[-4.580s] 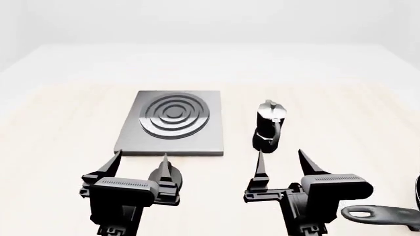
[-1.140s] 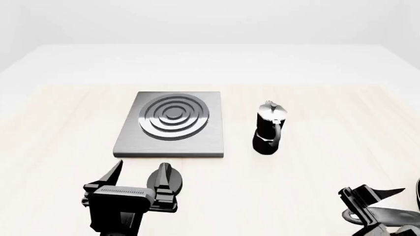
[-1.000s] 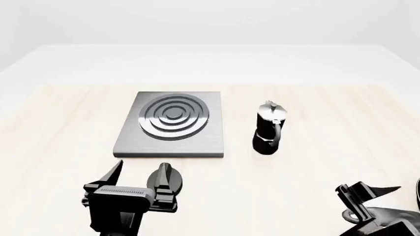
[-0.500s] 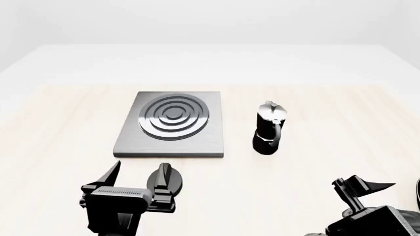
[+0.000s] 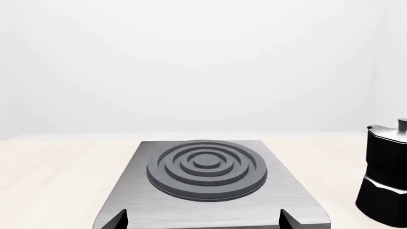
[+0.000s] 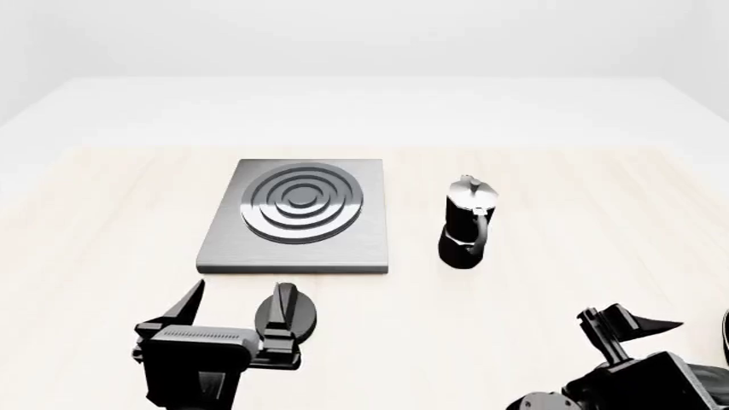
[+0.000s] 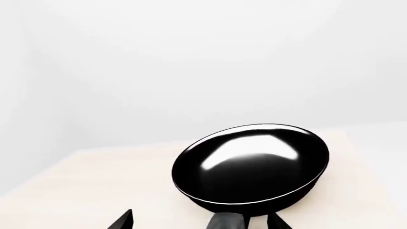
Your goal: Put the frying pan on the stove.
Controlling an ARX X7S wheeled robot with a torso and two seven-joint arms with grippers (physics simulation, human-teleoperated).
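On the pale wooden worktop (image 6: 569, 222) we see the stove (image 6: 300, 214) lying flat at about 9 o'clock from the centre of the head view, its dark rings bare. The moka pot (image 6: 467, 224) stands upright at its 3 o'clock, apart from it.

Our left end effector (image 6: 234, 309) hangs at 7 o'clock in the head view, its two fingers spread wide with nothing between them; a small round black knob (image 6: 287, 313) sits just by its inner finger. In the left wrist view the fingertips (image 5: 117, 220) frame the near edge of the stove (image 5: 203, 183).

Our right end effector (image 6: 630, 326) is at 5 o'clock in the head view, low in the corner. The frying pan (image 7: 253, 167) shows in the right wrist view, glossy and tilted, its handle (image 7: 229, 221) running in between the two fingers. We cannot tell whether they are clamped on it.
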